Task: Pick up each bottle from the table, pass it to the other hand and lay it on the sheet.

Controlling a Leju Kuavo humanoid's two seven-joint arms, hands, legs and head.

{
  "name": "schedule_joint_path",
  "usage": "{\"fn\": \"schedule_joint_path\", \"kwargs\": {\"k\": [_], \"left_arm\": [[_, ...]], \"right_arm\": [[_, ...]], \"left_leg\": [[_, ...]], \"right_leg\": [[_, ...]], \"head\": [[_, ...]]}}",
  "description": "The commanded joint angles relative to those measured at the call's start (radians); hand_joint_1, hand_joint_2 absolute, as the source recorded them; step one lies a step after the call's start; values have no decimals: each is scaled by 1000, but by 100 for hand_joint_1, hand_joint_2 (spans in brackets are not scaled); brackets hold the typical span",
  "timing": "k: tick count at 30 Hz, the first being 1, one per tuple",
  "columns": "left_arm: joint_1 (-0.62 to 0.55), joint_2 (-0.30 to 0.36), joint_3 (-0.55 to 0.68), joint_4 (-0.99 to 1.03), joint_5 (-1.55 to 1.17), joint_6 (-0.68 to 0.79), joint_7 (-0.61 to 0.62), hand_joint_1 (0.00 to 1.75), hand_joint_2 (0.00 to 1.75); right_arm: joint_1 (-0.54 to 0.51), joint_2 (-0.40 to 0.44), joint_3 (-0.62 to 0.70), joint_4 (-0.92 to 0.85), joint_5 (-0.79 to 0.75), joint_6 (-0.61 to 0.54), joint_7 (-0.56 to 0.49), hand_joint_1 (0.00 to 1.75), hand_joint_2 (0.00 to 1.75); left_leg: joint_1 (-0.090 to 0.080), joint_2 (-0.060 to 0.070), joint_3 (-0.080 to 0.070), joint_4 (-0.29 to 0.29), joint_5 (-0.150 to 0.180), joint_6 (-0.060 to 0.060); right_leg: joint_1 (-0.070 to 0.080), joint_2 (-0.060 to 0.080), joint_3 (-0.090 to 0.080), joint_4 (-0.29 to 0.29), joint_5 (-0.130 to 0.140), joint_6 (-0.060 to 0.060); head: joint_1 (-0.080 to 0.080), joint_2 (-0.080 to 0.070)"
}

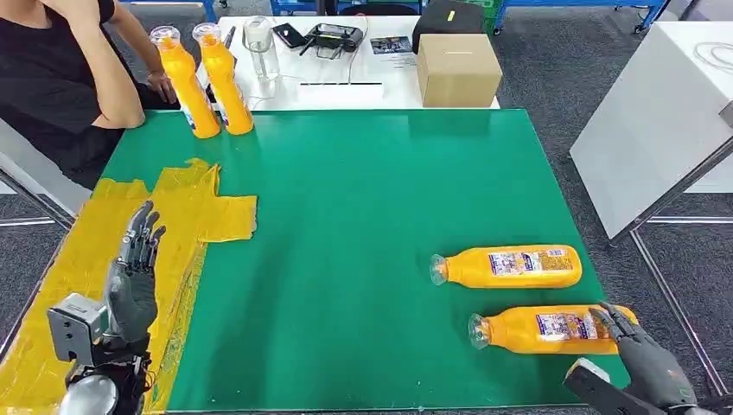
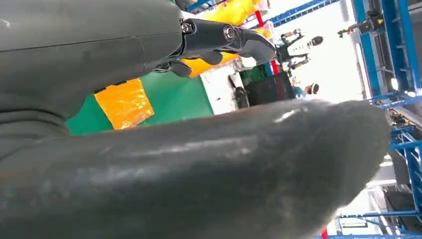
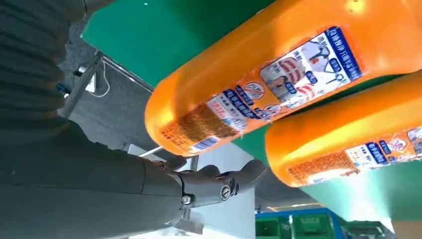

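Your right robot hand (image 1: 644, 350) touches near orange bottle (image 1: 553, 329), grasp unclear | bottle lies crosswise, cap leftward | left robot hand (image 1: 134, 277) released over yellow sheet (image 1: 78, 259)

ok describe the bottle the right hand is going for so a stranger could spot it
On the green table, look at the near right corner, where two orange bottles lie on their sides. It is the nearer bottle, the one with the right hand at its base; the far bottle lies apart from the hand.

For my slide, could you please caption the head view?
Right hand reaches the nearer lying bottle; left hand waits open above the yellow sheet.
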State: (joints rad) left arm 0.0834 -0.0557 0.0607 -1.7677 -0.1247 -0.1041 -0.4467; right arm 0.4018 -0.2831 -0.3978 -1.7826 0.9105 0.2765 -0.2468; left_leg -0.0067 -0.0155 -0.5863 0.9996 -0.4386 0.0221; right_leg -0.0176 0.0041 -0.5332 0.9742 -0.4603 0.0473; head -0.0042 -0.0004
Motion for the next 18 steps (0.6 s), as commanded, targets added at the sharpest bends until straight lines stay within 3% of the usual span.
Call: {"fn": "schedule_joint_path", "kwargs": {"k": [1, 8, 17, 18], "left_arm": [[-47, 18, -18, 79, 9, -5, 7, 0, 0], [-60, 24, -22, 86, 13, -10, 8, 0, 0], [-60, 25, -22, 86, 14, -11, 8, 0, 0], [-83, 40, -13, 100, 43, -24, 10, 0, 0]], "right_arm": [[-41, -127, 136, 99, -26, -17, 34, 0, 175], [-84, -215, 193, 127, -70, -6, 66, 0, 175], [-80, -231, 207, 126, -75, -6, 74, 0, 175], [-60, -385, 295, 133, -202, 16, 149, 0, 175]], "left_leg": [[2, 2, 3, -1, -1, -1], [2, 3, 3, -1, -1, -1], [2, 2, 3, -1, -1, -1], [2, 1, 3, -1, 0, -1]], "right_leg": [[2, 1, 4, -3, 0, -2], [2, 1, 3, -3, 1, -1], [2, 1, 4, -3, 1, -2], [2, 0, 3, -3, 0, -1]], "head": [[0, 0], [0, 0], [0, 0], [0, 0]]}}
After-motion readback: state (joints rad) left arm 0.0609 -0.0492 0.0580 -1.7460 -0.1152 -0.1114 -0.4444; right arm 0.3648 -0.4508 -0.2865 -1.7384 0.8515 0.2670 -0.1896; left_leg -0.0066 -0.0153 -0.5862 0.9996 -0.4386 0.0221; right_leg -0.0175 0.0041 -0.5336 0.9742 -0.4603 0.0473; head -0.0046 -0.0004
